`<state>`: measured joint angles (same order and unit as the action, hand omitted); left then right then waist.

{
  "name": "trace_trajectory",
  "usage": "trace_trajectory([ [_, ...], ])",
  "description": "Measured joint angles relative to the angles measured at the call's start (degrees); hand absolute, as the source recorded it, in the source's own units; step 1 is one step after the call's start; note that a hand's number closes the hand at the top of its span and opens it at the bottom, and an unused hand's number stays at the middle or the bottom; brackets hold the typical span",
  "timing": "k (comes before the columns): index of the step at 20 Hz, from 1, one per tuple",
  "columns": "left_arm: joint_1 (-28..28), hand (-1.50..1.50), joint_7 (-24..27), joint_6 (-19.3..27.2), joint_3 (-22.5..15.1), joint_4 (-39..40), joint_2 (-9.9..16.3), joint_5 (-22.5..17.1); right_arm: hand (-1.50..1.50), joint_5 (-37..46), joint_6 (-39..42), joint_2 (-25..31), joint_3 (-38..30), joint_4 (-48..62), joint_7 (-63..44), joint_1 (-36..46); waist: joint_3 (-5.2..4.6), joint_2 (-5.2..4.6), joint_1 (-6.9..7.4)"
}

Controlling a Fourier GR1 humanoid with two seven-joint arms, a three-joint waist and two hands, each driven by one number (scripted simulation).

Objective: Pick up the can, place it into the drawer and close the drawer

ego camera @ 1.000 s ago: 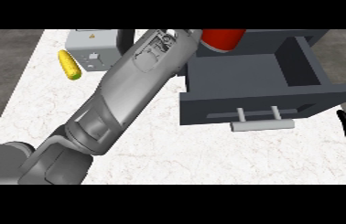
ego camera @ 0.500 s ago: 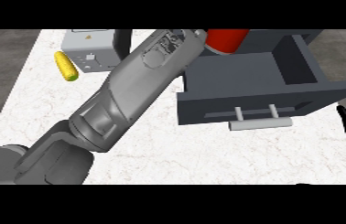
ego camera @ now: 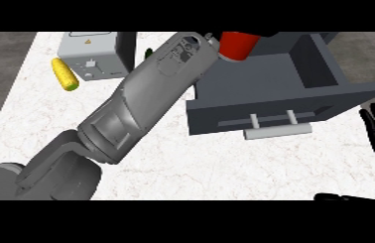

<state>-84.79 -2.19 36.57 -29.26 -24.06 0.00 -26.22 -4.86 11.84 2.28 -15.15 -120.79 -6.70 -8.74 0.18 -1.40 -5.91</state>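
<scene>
Item: can (ego camera: 238, 45), red, upright or nearly so. We are carrying it at the far left corner of the open drawer (ego camera: 322, 73), above the back of the cavity; only its body is showing past our left wrist. We cannot tell whether it is resting on the drawer floor yet.

Item: left hand, hidden beyond the grey left forearm (ego camera: 147, 103), which is crossing the desk (ego camera: 183, 162) diagonally from lower left to upper centre. We cannot tell how far the fingers are curled, though the can's position at the wrist end suggests we are holding it.

Item: right hand (ego camera: 366, 123), showing only as dark fingers at the right edge, resting beside the drawer front; its state is unclear.

Item: drawer, dark grey, pulled out toward us, with a pale handle (ego camera: 275, 130) on its front face. We are judging the cavity wide enough for the can, with room to its right and front.

Item: grey box (ego camera: 92, 56) and yellow cob-like object (ego camera: 64, 74), far left, well apart from the drawer and out of the path.

Clearances: bare desk in front of the handle is leaving room for pushing the drawer shut once our forearm is withdrawing over the left wall.
</scene>
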Motion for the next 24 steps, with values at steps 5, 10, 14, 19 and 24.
trace_trajectory([
  [5,1.1,1.50,2.2,0.4,-2.9,1.2,0.0,-1.0,-1.50,0.0,-0.4,0.5,-0.2,0.7,-0.4,1.9,-0.01,-0.14,-0.26],
  [10,1.6,-1.50,3.2,2.1,-4.7,2.9,0.0,-1.9,-1.50,-0.7,0.1,1.2,-0.2,-0.3,-1.3,2.2,0.00,-0.33,-1.27],
  [14,2.6,-1.50,4.1,4.0,-5.6,3.4,0.0,-3.0,-1.50,-0.3,0.3,0.7,0.8,-1.6,-1.4,1.3,-0.02,-0.38,-1.60],
  [19,2.6,-1.50,4.5,6.2,-6.8,3.4,0.0,-4.3,-1.50,0.7,-0.2,0.5,1.7,-1.7,-1.9,2.3,-0.02,-0.46,-1.66],
  [24,3.8,-1.50,6.3,7.9,-7.1,2.9,0.0,-6.3,-1.50,2.0,-0.8,0.9,1.8,-2.3,-1.9,3.4,-0.05,-0.52,-1.65],
])
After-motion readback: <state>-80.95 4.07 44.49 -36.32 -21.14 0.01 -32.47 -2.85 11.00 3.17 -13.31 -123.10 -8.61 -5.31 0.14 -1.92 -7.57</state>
